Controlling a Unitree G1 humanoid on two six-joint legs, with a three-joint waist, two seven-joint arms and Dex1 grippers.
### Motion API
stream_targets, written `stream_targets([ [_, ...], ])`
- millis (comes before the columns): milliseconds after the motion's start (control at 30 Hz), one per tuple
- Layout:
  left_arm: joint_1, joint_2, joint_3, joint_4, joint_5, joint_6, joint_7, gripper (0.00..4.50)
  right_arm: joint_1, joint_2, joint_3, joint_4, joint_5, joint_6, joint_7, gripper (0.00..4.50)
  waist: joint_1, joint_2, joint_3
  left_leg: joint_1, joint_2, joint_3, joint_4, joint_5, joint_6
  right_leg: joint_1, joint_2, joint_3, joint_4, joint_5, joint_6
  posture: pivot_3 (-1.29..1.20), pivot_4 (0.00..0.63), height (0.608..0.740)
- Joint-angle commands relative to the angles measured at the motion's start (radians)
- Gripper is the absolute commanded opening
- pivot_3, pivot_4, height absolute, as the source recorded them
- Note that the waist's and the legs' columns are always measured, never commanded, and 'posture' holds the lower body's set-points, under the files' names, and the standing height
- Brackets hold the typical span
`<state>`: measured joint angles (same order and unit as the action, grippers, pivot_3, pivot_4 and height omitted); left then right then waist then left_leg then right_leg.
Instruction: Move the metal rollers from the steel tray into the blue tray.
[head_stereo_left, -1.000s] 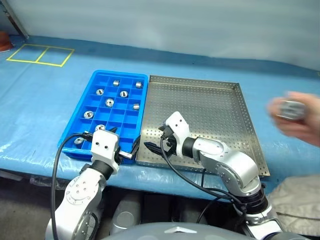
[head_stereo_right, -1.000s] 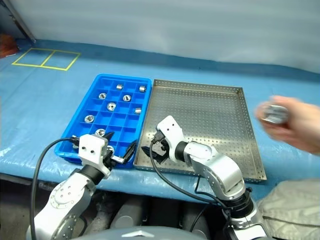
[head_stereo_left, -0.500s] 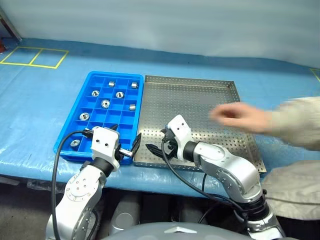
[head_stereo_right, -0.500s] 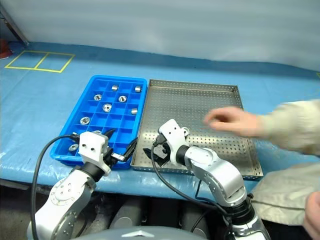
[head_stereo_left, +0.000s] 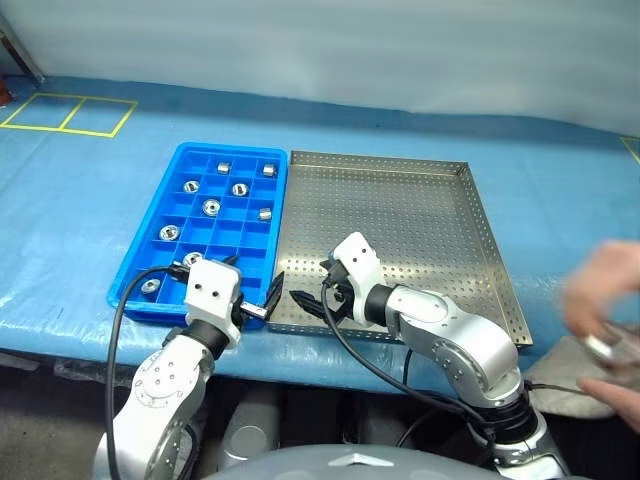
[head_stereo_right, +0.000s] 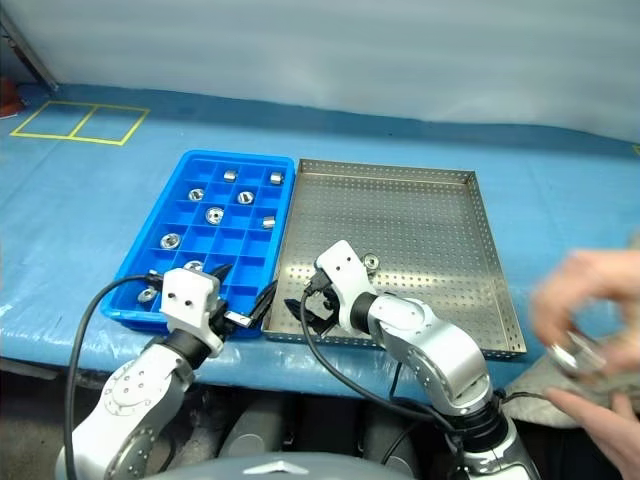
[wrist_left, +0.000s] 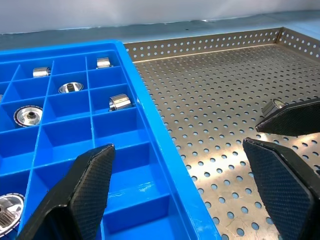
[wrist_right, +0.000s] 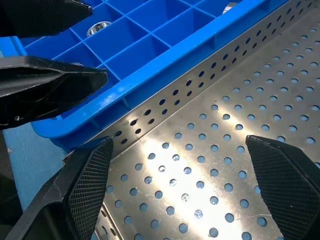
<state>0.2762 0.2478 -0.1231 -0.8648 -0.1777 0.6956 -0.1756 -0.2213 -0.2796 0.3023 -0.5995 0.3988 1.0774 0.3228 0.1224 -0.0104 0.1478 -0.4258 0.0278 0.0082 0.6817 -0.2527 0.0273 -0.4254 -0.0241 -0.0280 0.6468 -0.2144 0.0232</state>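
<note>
The blue tray lies on the left and holds several metal rollers in its square compartments. To its right, touching it, is the steel tray. One roller lies on the steel tray's perforated floor, just behind my right gripper; in the left wrist view this roller peeks out past a black finger. My left gripper is open over the blue tray's near right corner. My right gripper is open with nothing between its fingers, low over the steel tray's near left corner. The two grippers point toward each other.
A person's hand hovers off the steel tray's right side, near the table's front edge, with something shiny in it. Yellow tape squares mark the blue cover at the far left. The table's front edge runs just below both trays.
The person's hand reached over the steel tray, then drew back to the right. A roller now lies behind my right gripper. Both grippers kept still and open; the camera shifted slightly.
</note>
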Motion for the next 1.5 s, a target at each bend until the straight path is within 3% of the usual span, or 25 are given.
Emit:
stream_targets([
  [33, -0.004, 0.002, -0.003, -0.019, -0.008, -0.004, -0.003, 4.5, -0.004, 0.005, -0.01, -0.035, 0.008, -0.008, -0.003, 4.47, 0.0, 0.0, 0.0, 0.0, 0.0, 0.0, 0.0, 0.0, 0.0, 0.0, 0.0, 0.0, 0.0, 0.0, 0.0, 0.26, 0.15, 0.74],
  [267, -0.018, 0.004, -0.006, -0.011, -0.013, 0.0, -0.011, 4.5, 0.006, 0.022, -0.029, -0.035, -0.006, -0.014, -0.034, 4.47, -0.001, 0.0, 0.0, 0.0, 0.0, 0.0, 0.0, 0.0, 0.0, 0.0, 0.0, 0.0, 0.0, 0.0, 0.0, 0.25, 0.15, 0.74],
  [567, -0.049, 0.004, -0.014, 0.014, -0.017, 0.0, -0.03, 4.5, -0.035, 0.135, -0.154, 0.156, -0.193, -0.155, -0.274, 4.47, -0.009, 0.0, 0.0, 0.0, -0.001, 0.002, 0.0, 0.001, 0.0, 0.0, 0.0, 0.001, 0.0, 0.0, 0.001, 0.22, 0.15, 0.74],
  [933, -0.067, -0.003, -0.028, 0.025, -0.017, 0.001, -0.039, 4.5, -0.056, 0.222, -0.139, 0.448, -0.271, -0.331, -0.278, 4.47, -0.037, 0.001, 0.0, 0.001, 0.0, 0.002, 0.0, 0.001, 0.0, -0.001, 0.0, 0.002, 0.002, 0.003, 0.002, 0.23, 0.15, 0.74],
  [1033, -0.064, -0.006, -0.031, 0.021, -0.016, 0.002, -0.034, 4.5, -0.044, 0.231, -0.131, 0.48, -0.285, -0.36, -0.266, 3.95, -0.036, 0.001, 0.0, 0.002, 0.0, 0.003, 0.0, 0.001, 0.0, -0.001, 0.0, 0.003, 0.002, 0.002, 0.002, 0.24, 0.15, 0.74],
  [1267, -0.055, -0.013, -0.036, 0.013, -0.007, 0.008, -0.019, 4.5, -0.041, 0.216, -0.109, 0.413, -0.285, -0.319, -0.222, 1.74, -0.035, 0.001, 0.001, 0.002, 0.0, 0.003, 0.0, 0.001, 0.0, 0.0, 0.0, 0.004, 0.003, 0.002, 0.002, 0.28, 0.15, 0.74],
  [1500, -0.025, -0.041, -0.034, -0.01, 0.013, -0.004, 0.034, 4.5, -0.143, 0.239, -0.052, 0.338, -0.264, -0.264, -0.161, 1.74, -0.029, 0.002, 0.001, 0.003, 0.0, 0.004, -0.001, 0.001, 0.0, -0.001, 0.0, 0.005, 0.003, 0.002, 0.003, 0.36, 0.15, 0.74],
])
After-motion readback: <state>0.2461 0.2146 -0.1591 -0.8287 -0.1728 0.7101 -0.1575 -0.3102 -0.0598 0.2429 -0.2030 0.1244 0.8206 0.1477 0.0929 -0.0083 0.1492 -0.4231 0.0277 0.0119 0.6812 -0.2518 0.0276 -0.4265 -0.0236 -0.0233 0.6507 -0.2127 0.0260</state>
